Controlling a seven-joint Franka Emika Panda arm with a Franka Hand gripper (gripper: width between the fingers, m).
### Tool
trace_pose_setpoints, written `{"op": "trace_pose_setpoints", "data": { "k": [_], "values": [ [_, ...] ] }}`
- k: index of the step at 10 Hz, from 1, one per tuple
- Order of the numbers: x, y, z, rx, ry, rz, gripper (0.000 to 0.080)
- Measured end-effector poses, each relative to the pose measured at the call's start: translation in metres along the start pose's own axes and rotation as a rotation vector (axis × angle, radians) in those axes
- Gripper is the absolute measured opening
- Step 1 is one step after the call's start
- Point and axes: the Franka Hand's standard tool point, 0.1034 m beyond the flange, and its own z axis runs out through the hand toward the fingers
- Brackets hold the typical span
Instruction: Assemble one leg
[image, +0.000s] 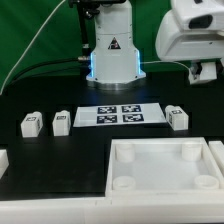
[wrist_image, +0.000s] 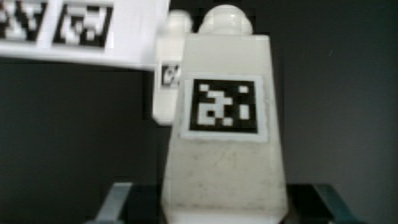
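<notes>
One small white plastic block-shaped leg (wrist_image: 222, 160), wearing a black-and-white square tag, is clamped at its base between the dark fingers (wrist_image: 128, 203) of the gripper (wrist_image: 228, 205), up above the black table (image: 60, 168) at the exterior view's right! Three matching legs (image: 62, 121) lie below, flanking the marker board (image: 120, 113). The big white rimmed tray part (image: 160, 144) lies just in front.
</notes>
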Motion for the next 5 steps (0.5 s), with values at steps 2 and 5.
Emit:
{"op": "trace_pose_setpoints", "data": {
  "k": [2,5],
  "values": [
    [0.018,0.017,-0.016,0.012,0.169,-0.023,0.0294],
    [0.042,0.039,-0.03,0.023,0.295,-0.036,0.0294]
  ]
}}
